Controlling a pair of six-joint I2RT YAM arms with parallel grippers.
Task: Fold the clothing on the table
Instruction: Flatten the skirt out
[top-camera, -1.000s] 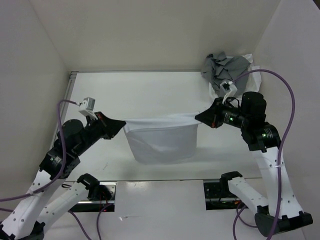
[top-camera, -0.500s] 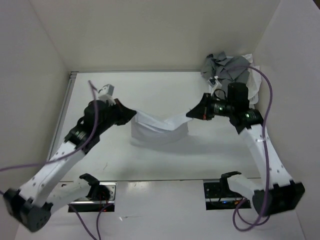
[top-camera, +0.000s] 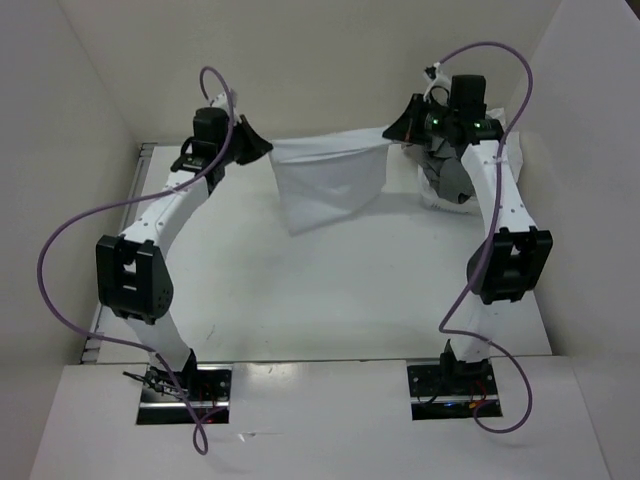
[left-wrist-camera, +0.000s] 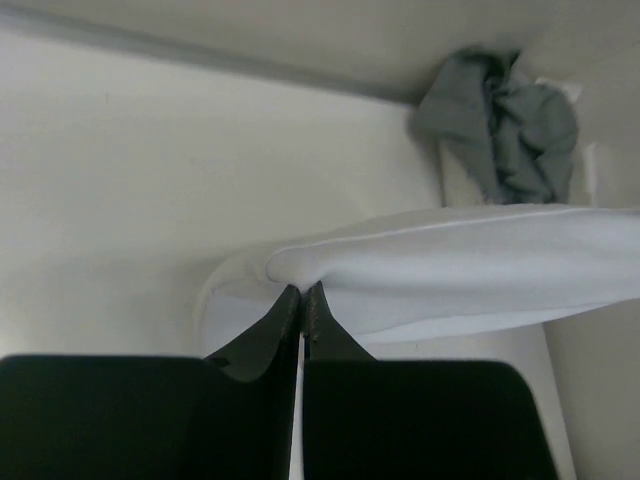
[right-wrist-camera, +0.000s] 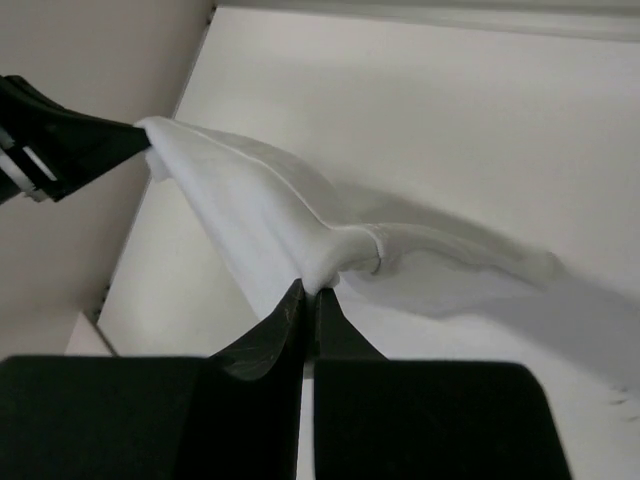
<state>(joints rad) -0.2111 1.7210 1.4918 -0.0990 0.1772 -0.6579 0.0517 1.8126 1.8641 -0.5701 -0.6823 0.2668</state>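
White counter (top-camera: 300, 290), boxed in by walls (top-camera: 320, 70); clothing (top-camera: 330, 180) is held stretched above it, clamped by left end effector (top-camera: 269, 150) and right end effector (top-camera: 391, 130).

Plain white walls (top-camera: 300, 60) on three sides, under soft, even light.

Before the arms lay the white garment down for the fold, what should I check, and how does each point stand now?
1. Left gripper shut on one corner of the clothing: ok.
2. Right gripper shut on the other corner: ok.
3. Upper edge stretched straight between both grippers: ok.
4. Lower edge lifted off the table: cannot tell.
5. Grey garment apart from the clothing: cannot tell; it lies very close by.
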